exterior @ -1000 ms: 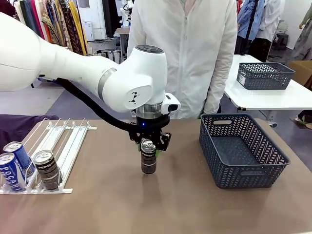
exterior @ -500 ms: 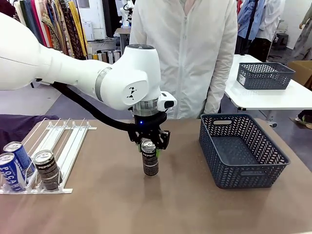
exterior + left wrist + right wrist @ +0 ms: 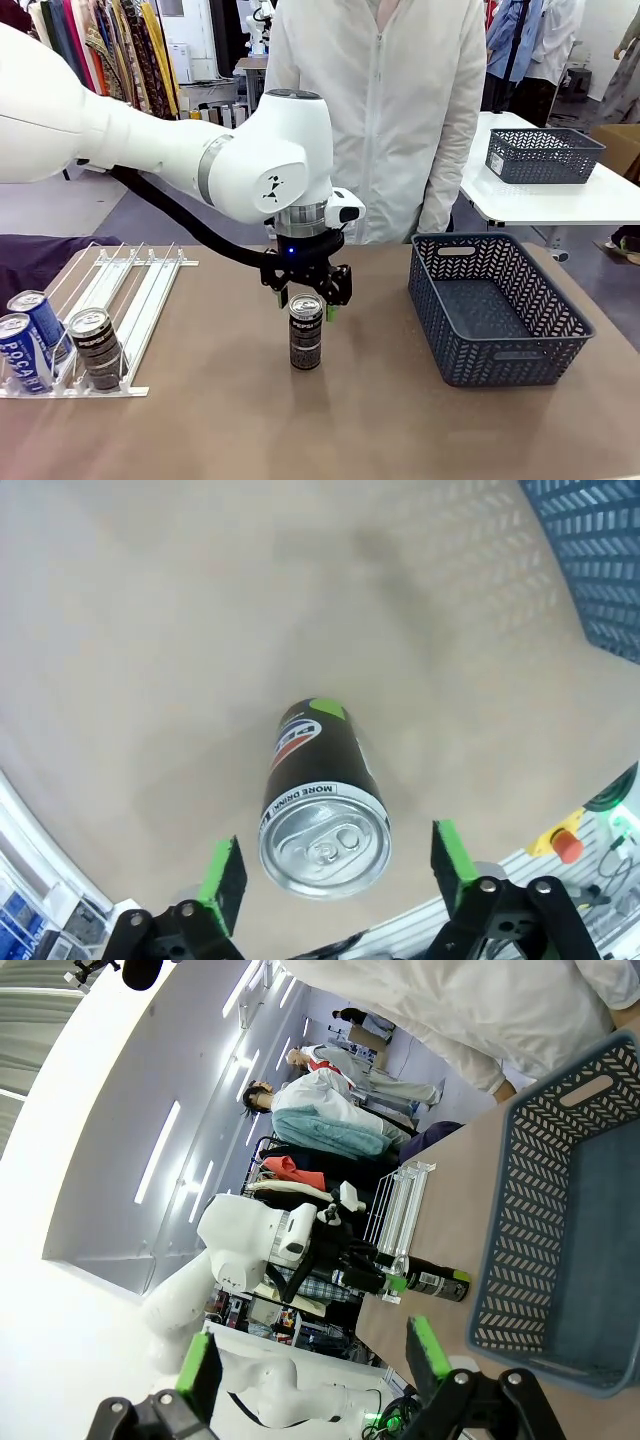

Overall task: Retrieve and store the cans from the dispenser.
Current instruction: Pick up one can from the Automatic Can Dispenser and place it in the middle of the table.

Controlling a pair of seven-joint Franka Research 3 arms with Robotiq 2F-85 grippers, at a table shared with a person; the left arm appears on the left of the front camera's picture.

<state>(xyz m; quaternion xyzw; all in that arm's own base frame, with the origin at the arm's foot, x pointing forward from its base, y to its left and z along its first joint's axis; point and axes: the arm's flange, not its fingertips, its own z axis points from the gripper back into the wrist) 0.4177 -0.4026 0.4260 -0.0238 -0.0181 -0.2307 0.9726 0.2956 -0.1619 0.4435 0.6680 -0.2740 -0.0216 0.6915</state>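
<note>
Four cans on one brown table (image 3: pixel 230 430). A person (image 3: pixel 385 100) in a white jacket stands at the far edge, centre.

Left arm (image 3: pixel 150 140) comes in from the left edge and ends over the table centre, wrist pointing straight down.

Dark grey lattice basket (image 3: pixel 470 340) sits toward the right edge.

Dispenser (image 3: pixel 140 285) lies at the table's left side, with its low end toward the near edge. At that low end are two Pocari cans (image 3: pixel 25 352) in the leftmost rails, one behind the other. A second Pepsi can (image 3: pixel 95 348) stands just beside them on the right.

Upright Pepsi can (image 3: pixel 306 335) stands at the table centre, between dispenser and basket and well apart from both.

Left gripper (image 3: pixel 306 300) hangs directly above that can, with a fingertip on each side at about the level of its silver top. In the wrist view the jaws are spread wide and the green pads (image 3: pixel 225 875) stand clear of the can wall, with a gap on each side. It grips nothing.

Right gripper (image 3: pixel 312 1360) has its jaws spread with nothing between the pads. It is beyond the basket's outer side, and its camera looks back across the basket at the left arm.
</note>
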